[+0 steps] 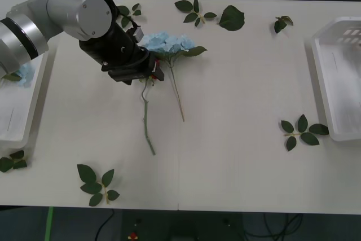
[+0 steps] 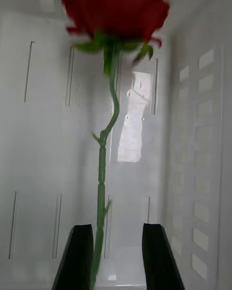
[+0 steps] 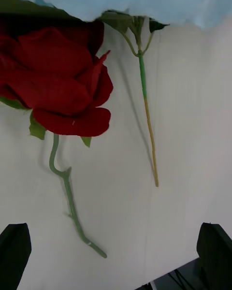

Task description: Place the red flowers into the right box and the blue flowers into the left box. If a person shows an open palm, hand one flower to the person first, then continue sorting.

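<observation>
So the left gripper [image 1: 148,74] is hovering low over the middle-left of the table [image 1: 225,139] with its fingers spread wide and nothing between them. Right under it lies a red rose [image 3: 58,84], next to a blue hydrangea [image 1: 168,42] whose stem runs alongside the rose's stem. My guess is it's lining up to pinch the rose stem just below the bloom, and staying wide open so it doesn't snag the hydrangea stem just beside it.

Over on the other side, the right gripper [image 2: 116,258] sits inside the right box [image 2: 193,150] with a second rose [image 2: 113,7]. That stem [image 2: 101,188] runs between the black fingers [image 2: 77,256], close to one and clear of the other, so they look parted, like it's being let go there.

The left box [image 1: 22,111] already has a bit of blue at its edge, partly hidden by the arm
</observation>
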You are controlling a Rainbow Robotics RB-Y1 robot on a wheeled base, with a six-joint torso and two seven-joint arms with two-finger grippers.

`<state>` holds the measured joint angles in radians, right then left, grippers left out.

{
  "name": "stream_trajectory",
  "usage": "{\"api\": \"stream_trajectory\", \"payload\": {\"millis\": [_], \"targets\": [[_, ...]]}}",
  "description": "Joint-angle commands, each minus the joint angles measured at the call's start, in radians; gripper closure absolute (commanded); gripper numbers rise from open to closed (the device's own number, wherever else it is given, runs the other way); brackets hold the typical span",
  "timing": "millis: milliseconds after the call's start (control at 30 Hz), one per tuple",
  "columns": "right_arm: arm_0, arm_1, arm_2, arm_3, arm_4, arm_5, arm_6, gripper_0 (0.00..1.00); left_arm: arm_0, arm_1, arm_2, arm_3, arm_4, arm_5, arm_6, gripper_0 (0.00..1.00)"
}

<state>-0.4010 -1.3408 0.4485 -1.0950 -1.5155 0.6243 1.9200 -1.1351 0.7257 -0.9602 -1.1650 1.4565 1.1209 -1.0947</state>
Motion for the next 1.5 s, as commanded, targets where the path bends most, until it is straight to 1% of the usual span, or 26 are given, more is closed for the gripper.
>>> {"api": "stream_trajectory", "payload": {"millis": [33,233,400,633,800,967,1033,1200,1300,1400,1500], "targets": [[-0.036,0.006,0.006,0.015,-0.005,-0.011,-0.019,0.0,-0.048,0.044,-0.114,0.033,0.027,-0.118,0.038,0.0],[-0.036,0.006,0.006,0.015,-0.026,-0.011,-0.012,0.0,-0.048,0.046,-0.198,0.044,0.054,-0.21,0.041,0.0],[-0.036,0.006,0.006,0.015,-0.052,-0.009,-0.001,0.0,-0.048,0.046,-0.242,0.045,0.071,-0.256,0.041,0.0],[-0.035,-0.018,0.006,-0.025,-0.183,0.018,0.033,0.0,-0.049,0.041,-0.307,0.042,0.077,-0.359,0.041,0.0],[-0.024,-0.057,0.006,-0.14,-0.361,0.02,0.076,0.0,-0.049,0.034,-0.33,0.048,0.071,-0.389,0.039,0.0],[-0.025,-0.069,0.006,-0.24,-0.604,0.02,0.215,0.0,-0.049,0.02,-0.339,0.057,0.058,-0.411,0.035,0.0],[-0.025,-0.066,0.006,-0.295,-0.713,0.02,0.289,0.0,-0.049,0.014,-0.361,0.057,0.053,-0.455,0.032,0.0],[-0.025,-0.064,0.003,-0.407,-0.885,0.02,0.455,0.0,-0.049,-0.003,-0.422,0.065,0.048,-0.56,0.032,0.0],[-0.025,-0.052,-0.014,-0.45,-0.957,0.055,0.544,0.0,-0.049,-0.006,-0.428,0.07,0.044,-0.561,0.03,0.0],[-0.025,-0.014,-0.06,-0.473,-0.993,0.155,0.646,0.0,-0.049,-0.014,-0.436,0.074,0.036,-0.563,0.024,0.0],[-0.025,0.011,-0.083,-0.485,-1.034,0.253,0.715,0.0,-0.049,-0.017,-0.437,0.077,0.027,-0.564,0.018,0.0]]}}
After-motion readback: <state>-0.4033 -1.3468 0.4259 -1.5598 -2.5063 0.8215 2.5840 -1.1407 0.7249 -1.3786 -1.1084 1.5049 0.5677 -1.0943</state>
